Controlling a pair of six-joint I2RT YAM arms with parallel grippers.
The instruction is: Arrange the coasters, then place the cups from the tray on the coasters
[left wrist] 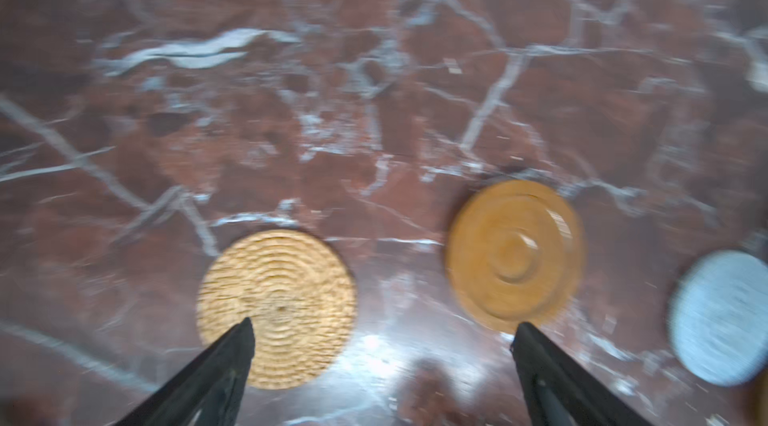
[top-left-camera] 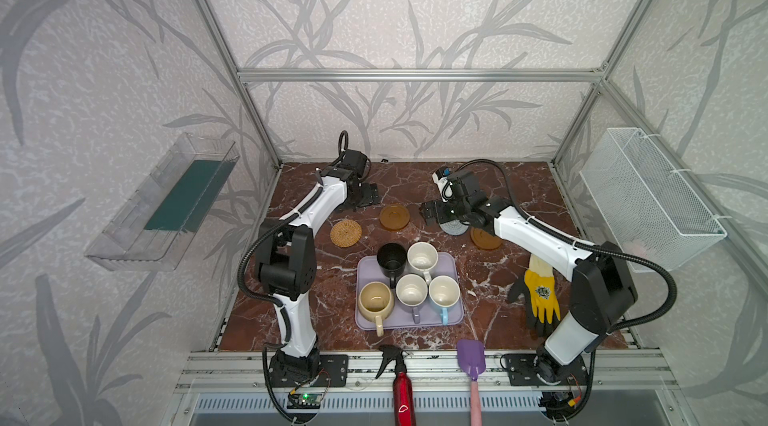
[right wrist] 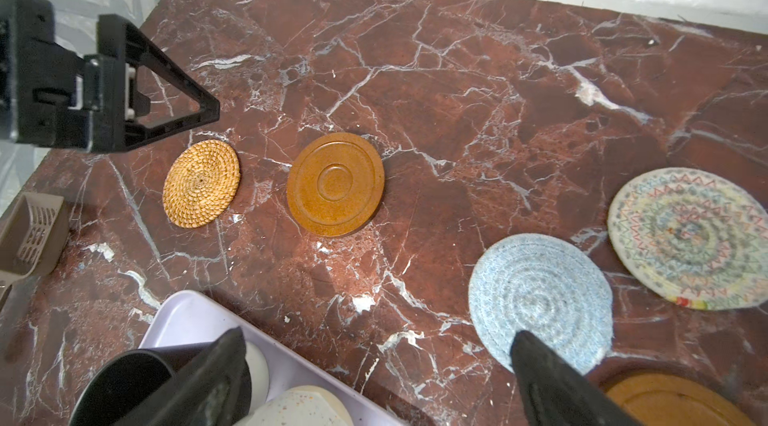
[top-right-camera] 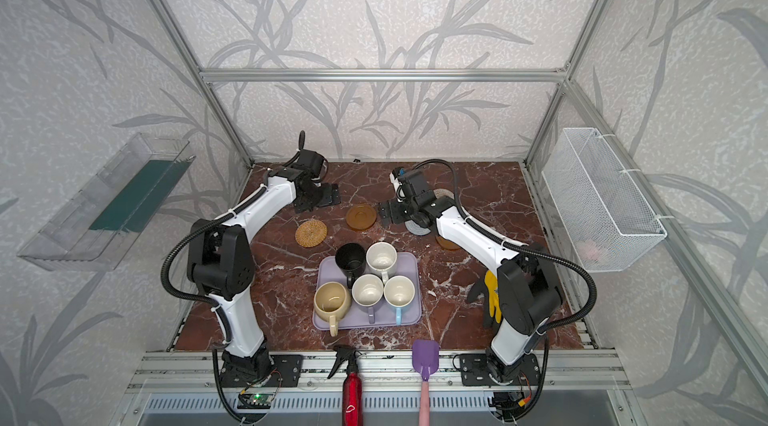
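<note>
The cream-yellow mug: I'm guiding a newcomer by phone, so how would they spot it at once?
On the red marble table, find the lavender tray in the middle. The cream-yellow mug stands at its front left corner. Nothing else on the tray is as squat and wide, or yellowish inside.

Five coasters lie flat beyond the tray (top-left-camera: 397, 320), all apart: a golden rattan coaster (top-left-camera: 345, 231), a glossy amber coaster (top-left-camera: 394, 216) beside it, then a grey-blue woven coaster (right wrist: 540, 299), a cream spiral coaster (right wrist: 690, 236) and a second amber coaster (top-left-camera: 484, 240). The pale lavender tray holds five upright cups close together. The black cup (top-left-camera: 391, 258) and speckled white cup (top-left-camera: 422, 256) stand behind, with the cream-yellow cup (top-left-camera: 375, 298), lavender cup (top-left-camera: 411, 291) and light blue cup (top-left-camera: 444, 293) in front.
</note>
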